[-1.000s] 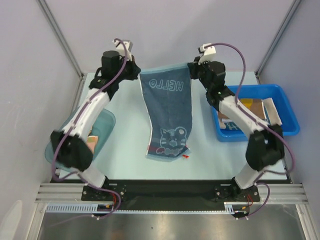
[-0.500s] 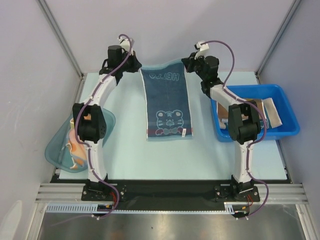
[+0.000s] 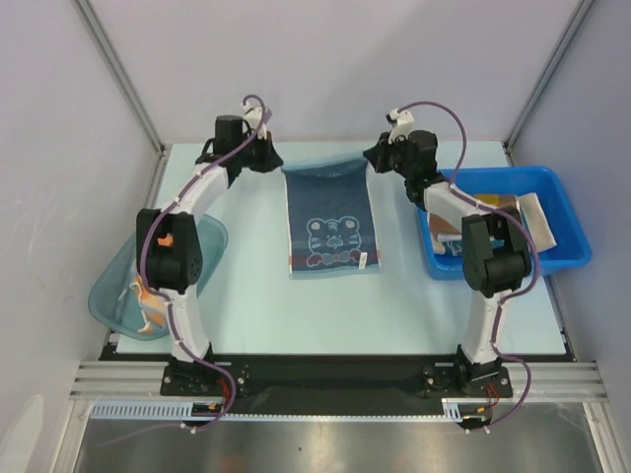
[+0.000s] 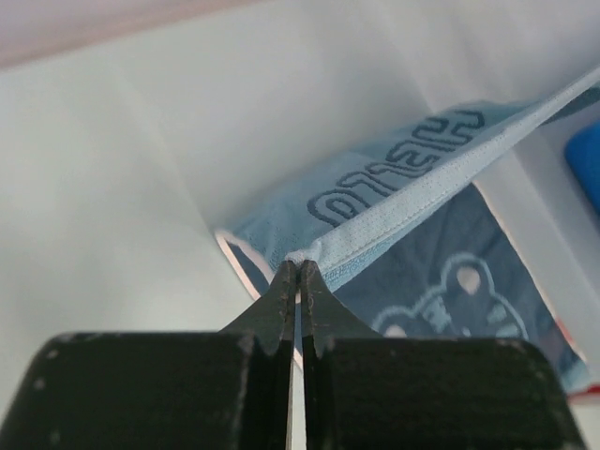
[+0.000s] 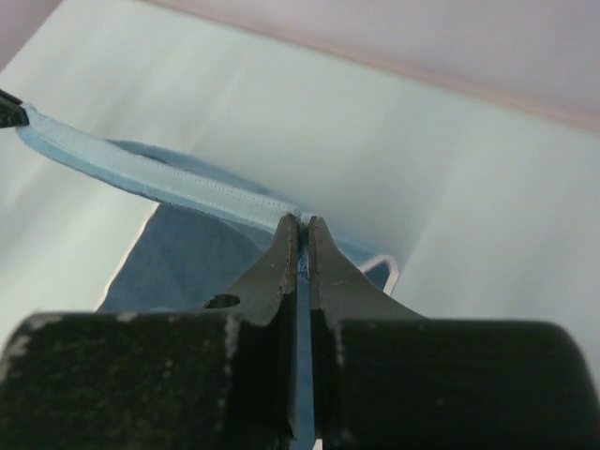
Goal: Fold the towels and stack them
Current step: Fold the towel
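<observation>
The teal-blue "HELLO" towel (image 3: 330,222) lies on the table with its bear print up, its far edge held up between both grippers. My left gripper (image 3: 278,165) is shut on the towel's far left corner (image 4: 298,255). My right gripper (image 3: 371,161) is shut on the far right corner (image 5: 302,220). The held hem (image 5: 150,173) stretches taut between them. An orange towel (image 3: 148,305) lies in the translucent teal tub (image 3: 202,246). Brown and white towels (image 3: 503,212) lie in the blue bin (image 3: 567,212).
The tub sits at the table's left edge, under the left arm. The blue bin sits at the right edge beside the right arm. The back wall stands close behind both grippers.
Both grippers have lowered at the back of the table. The towel, which hung long a second ago, now rests on the table with its near part flat.
</observation>
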You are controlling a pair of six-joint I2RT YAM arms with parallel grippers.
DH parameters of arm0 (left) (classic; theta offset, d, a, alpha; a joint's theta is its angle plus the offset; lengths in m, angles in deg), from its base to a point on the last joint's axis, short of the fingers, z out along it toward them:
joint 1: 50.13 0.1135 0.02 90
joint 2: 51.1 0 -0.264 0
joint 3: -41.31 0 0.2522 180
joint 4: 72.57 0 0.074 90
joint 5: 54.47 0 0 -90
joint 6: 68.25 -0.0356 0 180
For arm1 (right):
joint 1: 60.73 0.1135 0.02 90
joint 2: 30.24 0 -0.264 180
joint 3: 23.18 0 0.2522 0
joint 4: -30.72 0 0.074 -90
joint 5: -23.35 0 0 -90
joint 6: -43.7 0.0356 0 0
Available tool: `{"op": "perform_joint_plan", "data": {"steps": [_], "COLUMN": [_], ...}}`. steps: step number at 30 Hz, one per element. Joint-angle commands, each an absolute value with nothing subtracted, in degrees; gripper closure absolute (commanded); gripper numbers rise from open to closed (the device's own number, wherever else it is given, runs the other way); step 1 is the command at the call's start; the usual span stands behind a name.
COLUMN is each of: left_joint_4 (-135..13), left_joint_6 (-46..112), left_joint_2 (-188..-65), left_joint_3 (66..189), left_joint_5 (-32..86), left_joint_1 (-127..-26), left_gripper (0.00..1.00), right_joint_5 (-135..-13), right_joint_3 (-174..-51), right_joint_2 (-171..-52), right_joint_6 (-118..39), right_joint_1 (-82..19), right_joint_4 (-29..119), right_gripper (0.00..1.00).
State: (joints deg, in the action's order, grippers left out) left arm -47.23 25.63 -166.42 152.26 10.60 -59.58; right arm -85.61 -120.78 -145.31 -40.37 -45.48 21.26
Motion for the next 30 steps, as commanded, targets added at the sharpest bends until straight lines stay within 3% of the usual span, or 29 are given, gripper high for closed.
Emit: {"op": "perform_joint_plan", "data": {"steps": [1, 12, 30], "left_joint_4": [-48.0, -46.9, -44.3], "left_joint_6": [23.3, 23.7, 21.9], "left_joint_2": [-158.3, -148.0, -135.7], "left_joint_3": [146.9, 131.5, 119.1], "left_joint_5": [7.4, 5.5, 12.2], "left_joint_1": [-60.4, -63.0, -67.8], "left_gripper": [0.99, 1.0, 1.0], "right_joint_5": [-85.5, -85.3, -84.1], "right_joint_3": [-115.4, -97.3, -82.0], "right_joint_2": [-134.8, -121.2, -109.4], "right_joint_6": [-40.4, -36.1, -34.3], "right_joint_1": [-45.7, -45.3, -41.1], "right_joint_4": [22.0, 24.8, 27.6], "right_gripper": [1.0, 1.0, 1.0]}}
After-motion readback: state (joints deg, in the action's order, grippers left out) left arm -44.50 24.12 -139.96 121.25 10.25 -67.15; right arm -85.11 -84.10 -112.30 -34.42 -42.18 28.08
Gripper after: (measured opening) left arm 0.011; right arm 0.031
